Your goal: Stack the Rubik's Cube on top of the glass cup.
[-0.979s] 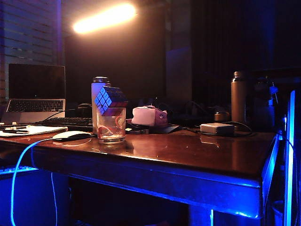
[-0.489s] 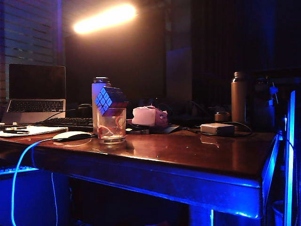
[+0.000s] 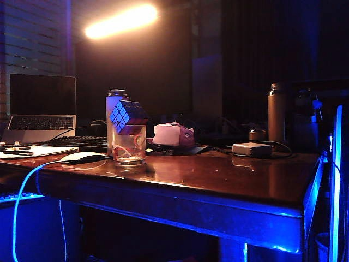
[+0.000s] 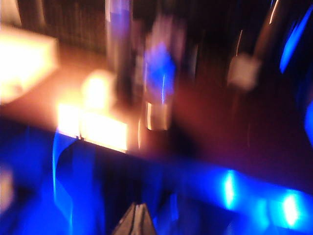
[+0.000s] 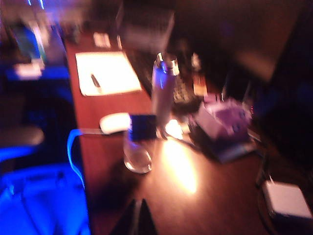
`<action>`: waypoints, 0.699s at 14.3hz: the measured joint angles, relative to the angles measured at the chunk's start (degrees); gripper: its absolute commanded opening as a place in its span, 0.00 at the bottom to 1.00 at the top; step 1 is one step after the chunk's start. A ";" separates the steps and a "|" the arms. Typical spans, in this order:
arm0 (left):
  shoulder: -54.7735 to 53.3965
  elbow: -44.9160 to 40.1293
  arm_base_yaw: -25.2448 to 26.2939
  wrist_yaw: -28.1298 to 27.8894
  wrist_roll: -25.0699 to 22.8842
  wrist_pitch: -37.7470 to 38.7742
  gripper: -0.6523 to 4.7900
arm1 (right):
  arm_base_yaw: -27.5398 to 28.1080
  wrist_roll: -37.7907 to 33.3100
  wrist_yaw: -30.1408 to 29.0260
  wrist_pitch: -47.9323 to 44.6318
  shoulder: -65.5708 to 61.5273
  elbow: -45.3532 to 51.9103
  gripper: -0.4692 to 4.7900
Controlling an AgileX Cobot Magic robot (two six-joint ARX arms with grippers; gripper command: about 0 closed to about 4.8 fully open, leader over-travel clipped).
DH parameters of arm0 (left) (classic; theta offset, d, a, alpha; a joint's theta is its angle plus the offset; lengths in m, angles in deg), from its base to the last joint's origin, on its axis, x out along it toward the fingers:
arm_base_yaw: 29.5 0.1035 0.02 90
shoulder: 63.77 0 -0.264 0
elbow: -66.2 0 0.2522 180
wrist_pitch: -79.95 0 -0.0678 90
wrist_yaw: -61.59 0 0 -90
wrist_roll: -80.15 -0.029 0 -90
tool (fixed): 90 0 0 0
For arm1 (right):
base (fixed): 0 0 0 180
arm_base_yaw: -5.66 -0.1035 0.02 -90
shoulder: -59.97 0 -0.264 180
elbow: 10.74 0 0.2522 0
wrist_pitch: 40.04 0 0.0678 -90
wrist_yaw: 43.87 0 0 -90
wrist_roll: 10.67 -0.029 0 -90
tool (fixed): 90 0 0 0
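Dark polished wood, lit blue along its edge, forms the table [image 3: 229, 180]. Nearest the front edge stand one white computer mouse [image 3: 82, 157] and one glass cup [image 3: 129, 145]. One Rubik's Cube [image 3: 128, 116] sits tilted on the cup's rim, a corner dipping inside. Directly behind them is one white bottle [image 3: 113, 112] with a dark cap. Further back lie one notepad [image 3: 38, 151], one keyboard [image 3: 79, 142], one pinkish pouch [image 3: 172, 134] and one small grey box [image 3: 251, 149] with a cable. Farthest are one laptop [image 3: 41, 109] and one tall brown bottle [image 3: 277, 112]. No writing is legible. The left gripper [image 4: 135, 221] and right gripper [image 5: 138, 215] hang off the table's edge, jaws together, holding nothing.
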 measured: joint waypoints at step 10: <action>0.00 -24.96 0.00 -0.09 1.16 -25.97 0.11 | 0.02 -3.67 4.00 -13.46 20.46 35.43 0.09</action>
